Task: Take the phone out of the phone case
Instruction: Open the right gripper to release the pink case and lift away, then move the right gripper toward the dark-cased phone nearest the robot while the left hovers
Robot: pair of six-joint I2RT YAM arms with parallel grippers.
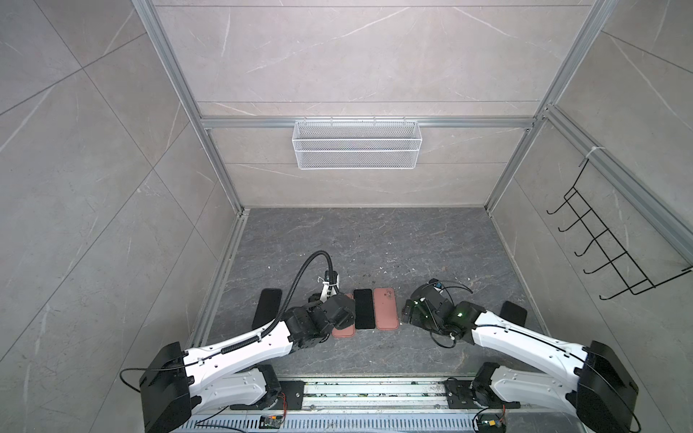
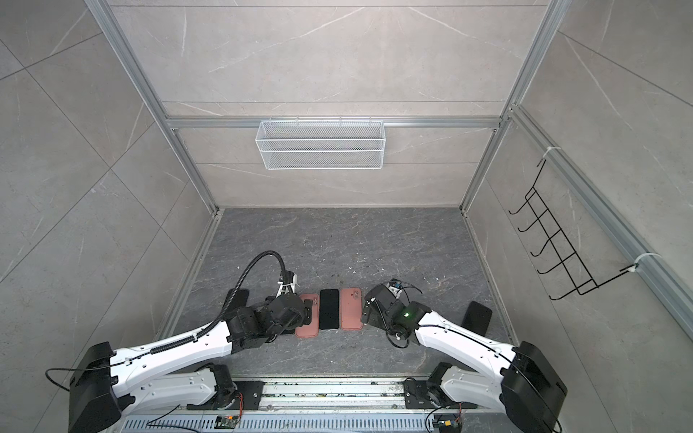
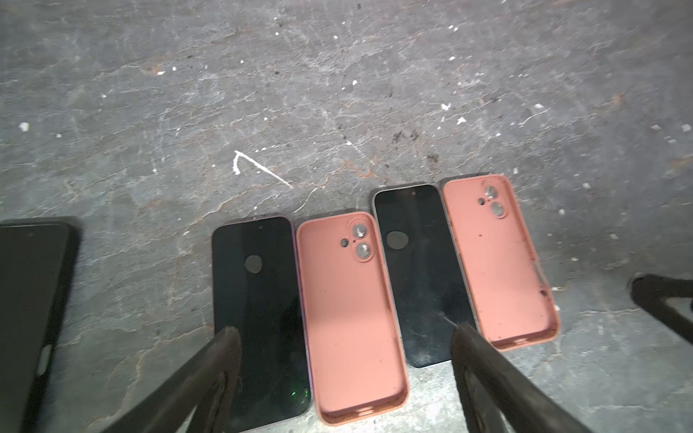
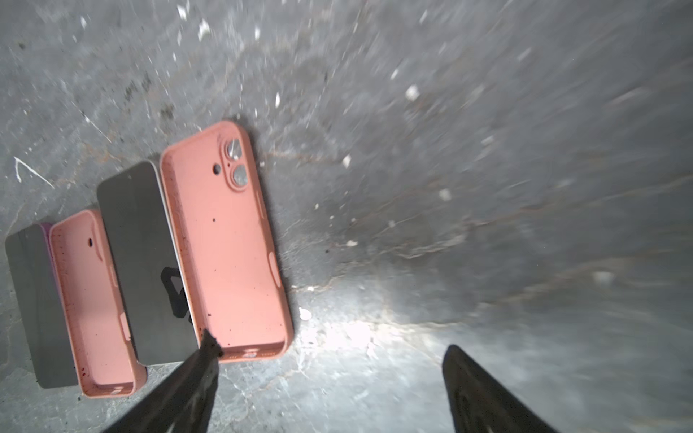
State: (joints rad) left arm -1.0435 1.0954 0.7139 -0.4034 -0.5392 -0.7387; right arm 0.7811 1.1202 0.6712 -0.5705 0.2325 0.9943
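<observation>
The right end effector (image 4: 332,343) stands with its jaws spread wide and nothing between them, one fingertip at the near corner of the empty pink case (image 4: 225,243). Its bare phone (image 4: 142,262) lies screen-up snug beside it, so that pair looks finished and set in a tidy row. The left end effector (image 3: 345,329) hovers, equally wide and empty, above a second pink case (image 3: 348,318) and second phone (image 3: 258,318), while the dark phone (image 1: 267,307) far off on the surface (image 1: 375,243) seems parked for later.
</observation>
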